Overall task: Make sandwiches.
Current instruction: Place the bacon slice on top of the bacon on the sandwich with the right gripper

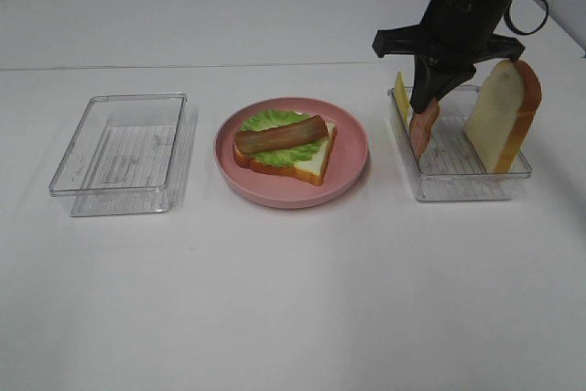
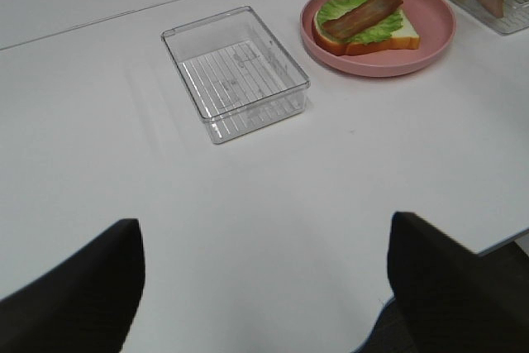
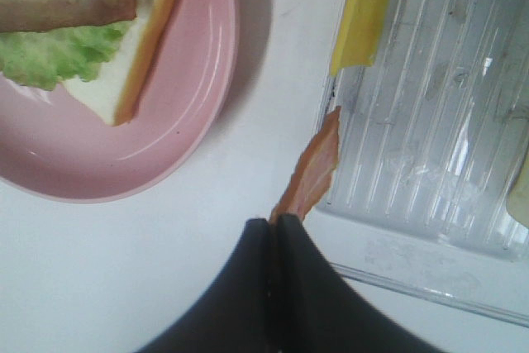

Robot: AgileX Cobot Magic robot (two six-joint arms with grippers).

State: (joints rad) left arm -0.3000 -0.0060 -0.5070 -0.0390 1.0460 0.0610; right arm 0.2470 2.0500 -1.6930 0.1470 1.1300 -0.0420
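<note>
The sandwich [image 1: 284, 144] lies on the round pink plate [image 1: 357, 160]: a bread slice, green lettuce and a brown bacon strip on top. My right gripper [image 1: 428, 98] is shut on a pinkish ham slice [image 1: 424, 130], which hangs edge-down over the left side of the right-hand clear tray [image 1: 462, 188]. In the right wrist view the ham [image 3: 314, 173] sticks out from the closed fingertips [image 3: 285, 233] above the tray's rim [image 3: 413, 283]. My left gripper [image 2: 264, 287] stands open above bare table, well short of the plate [image 2: 430, 39].
In the right tray a yellow cheese slice [image 1: 401, 93] leans at the left end and a bread slice [image 1: 504, 116] stands at the right end. An empty clear tray [image 1: 124, 148] sits left of the plate. The table's front edge shows in the left wrist view.
</note>
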